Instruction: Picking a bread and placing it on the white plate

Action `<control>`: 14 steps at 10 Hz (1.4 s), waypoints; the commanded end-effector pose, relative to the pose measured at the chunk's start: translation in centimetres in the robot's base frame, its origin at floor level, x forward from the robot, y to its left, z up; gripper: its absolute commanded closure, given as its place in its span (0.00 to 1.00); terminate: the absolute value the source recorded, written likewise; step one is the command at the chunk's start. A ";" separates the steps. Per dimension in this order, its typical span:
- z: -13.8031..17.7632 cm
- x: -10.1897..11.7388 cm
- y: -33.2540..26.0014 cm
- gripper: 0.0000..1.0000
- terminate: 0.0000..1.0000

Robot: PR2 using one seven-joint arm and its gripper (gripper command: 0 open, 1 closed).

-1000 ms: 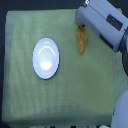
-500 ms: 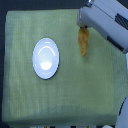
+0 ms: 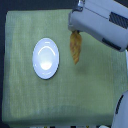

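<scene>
One arm shows in the exterior view, a bulky pale grey casing with smooth, rounded panels and a dark vented patch, reaching in from the upper right. Its gripper (image 3: 76,32) is hidden under that casing, so I cannot tell whether the fingers are spread or pinching. The bread (image 3: 76,46) pokes out from just below the casing's edge: a long, narrow golden-orange loaf with a bumpy, twisted crust, its lower end tapering to a point, its upper end covered by the arm. It hangs or lies over the green cloth (image 3: 30,95), a woven fabric with a fine grid texture. The white plate (image 3: 46,58), round, glossy and shallow-rimmed, sits on the cloth to the exterior view's left of the bread, near but apart
</scene>
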 end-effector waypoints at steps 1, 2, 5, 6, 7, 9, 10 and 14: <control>0.8 -1.7 14.1 1.00 0.00; 0.4 -2.2 16.7 1.00 0.00; -2.9 -5.0 22.3 1.00 0.00; -4.2 -5.4 22.5 1.00 0.00; -5.1 -5.4 22.4 1.00 0.00; -6.1 -5.3 22.3 1.00 0.00; -6.3 -4.9 21.7 1.00 0.00; -7.4 -4.3 20.4 1.00 0.00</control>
